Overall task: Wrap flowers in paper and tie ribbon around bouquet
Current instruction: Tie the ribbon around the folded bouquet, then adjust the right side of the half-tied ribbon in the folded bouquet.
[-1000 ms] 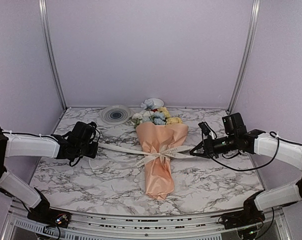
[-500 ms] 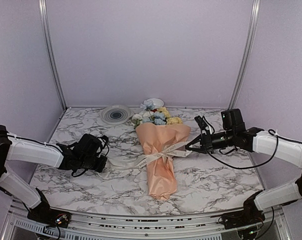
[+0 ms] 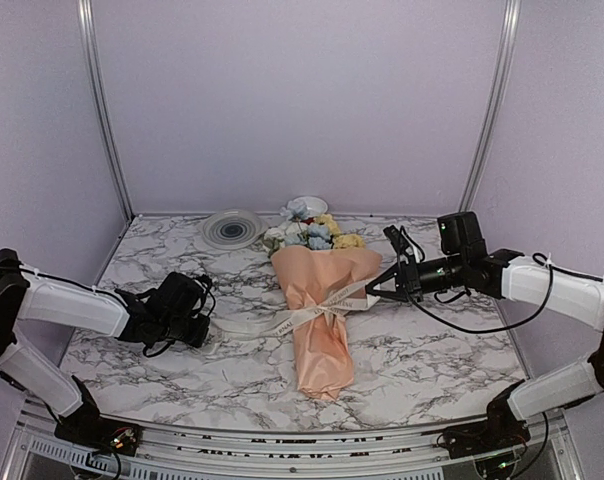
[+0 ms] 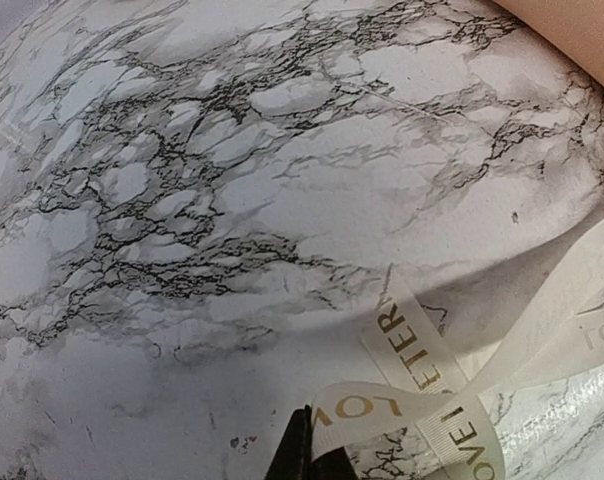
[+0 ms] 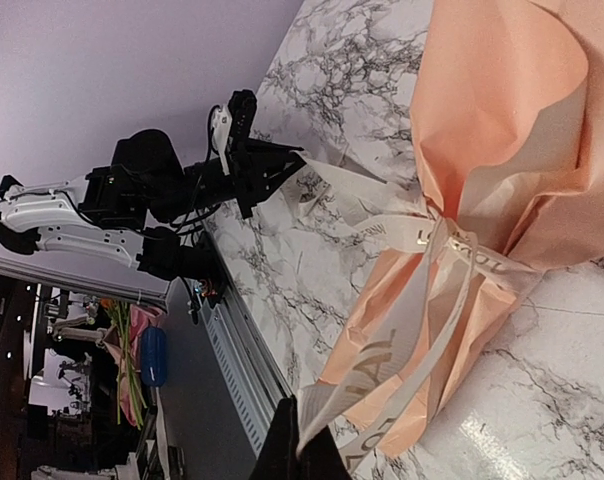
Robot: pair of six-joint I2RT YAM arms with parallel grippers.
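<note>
The right jaws are pinched together on the ribbon (image 3: 282,320), while the left jaws are slightly open. The left gripper (image 3: 206,324) has one end right at its tips, with a loop of printed cream band curling off them in the left wrist view. The right gripper (image 3: 370,292) nips the other end, which shows at its fingertips in its own wrist view.

The ribbon runs left to right across the waist of the bouquet (image 3: 322,350) and cinches the peach paper (image 3: 327,270) there. The bouquet lies flat in the middle of the marble table (image 3: 442,350), with its long axis running far to near. The flowers (image 3: 317,235) point at the back wall and the narrow tail points at the near edge.

For room, there's bare marble on both sides of the cone, a wider stretch on the left than the right. The blooms sit near a grey plate (image 3: 232,228) and a small white bowl (image 3: 308,205) along the back edge.

The left arm comes in low from the left, its gripper down by the tabletop and aimed right, well apart from the paper. The right arm stretches in from the right, held a bit higher, its fingertips just beside the cone's right edge.
</note>
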